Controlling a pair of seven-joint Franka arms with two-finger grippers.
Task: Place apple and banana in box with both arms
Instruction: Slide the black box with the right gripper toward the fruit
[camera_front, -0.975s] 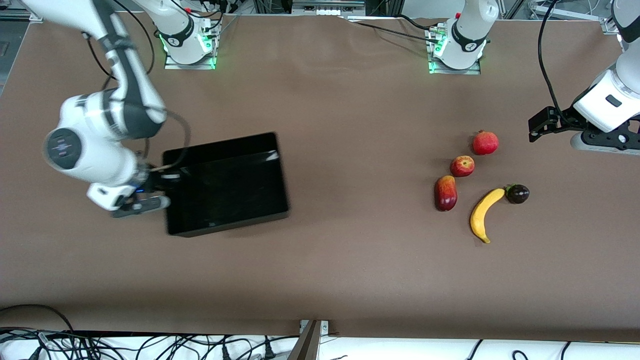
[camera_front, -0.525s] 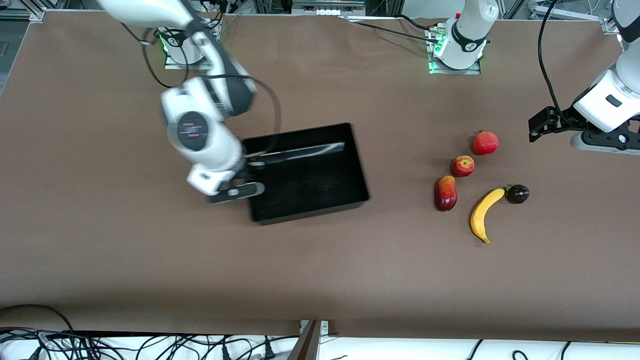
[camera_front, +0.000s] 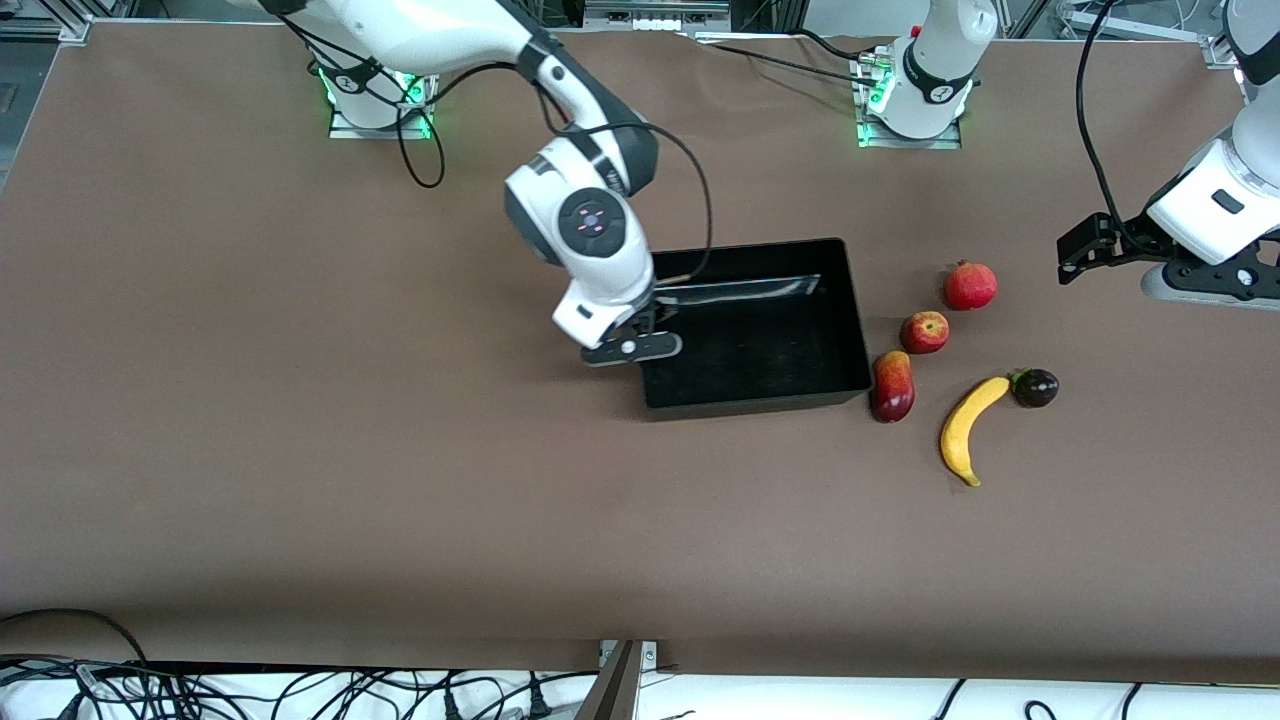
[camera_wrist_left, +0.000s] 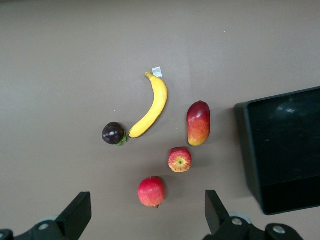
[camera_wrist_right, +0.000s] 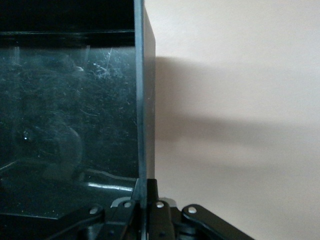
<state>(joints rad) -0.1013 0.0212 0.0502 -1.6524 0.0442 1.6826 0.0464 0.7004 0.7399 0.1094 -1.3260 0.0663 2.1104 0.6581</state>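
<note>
The black box (camera_front: 850, 300) is held just over the table beside the fruits. My right gripper (camera_front: 645, 330) is shut on the box's end wall (camera_wrist_right: 141, 100) nearest the right arm's end. The apple (camera_front: 925, 332) lies between a pomegranate and a mango. The banana (camera_front: 968, 428) lies nearer the front camera than the apple. My left gripper (camera_front: 1078, 248) is open and empty, up in the air toward the left arm's end. In the left wrist view its gripper (camera_wrist_left: 146, 202) is above the fruits, with the apple (camera_wrist_left: 180, 159), the banana (camera_wrist_left: 152, 105) and the box (camera_wrist_left: 242, 140) in sight.
A red pomegranate (camera_front: 970, 285) lies farther from the front camera than the apple. A red-yellow mango (camera_front: 892, 385) almost touches the box's corner. A dark purple fruit (camera_front: 1035, 387) sits at the banana's tip.
My right arm has carried the box across the table toward the left arm's end, up to the mango. The left arm and the fruits have not moved.
</note>
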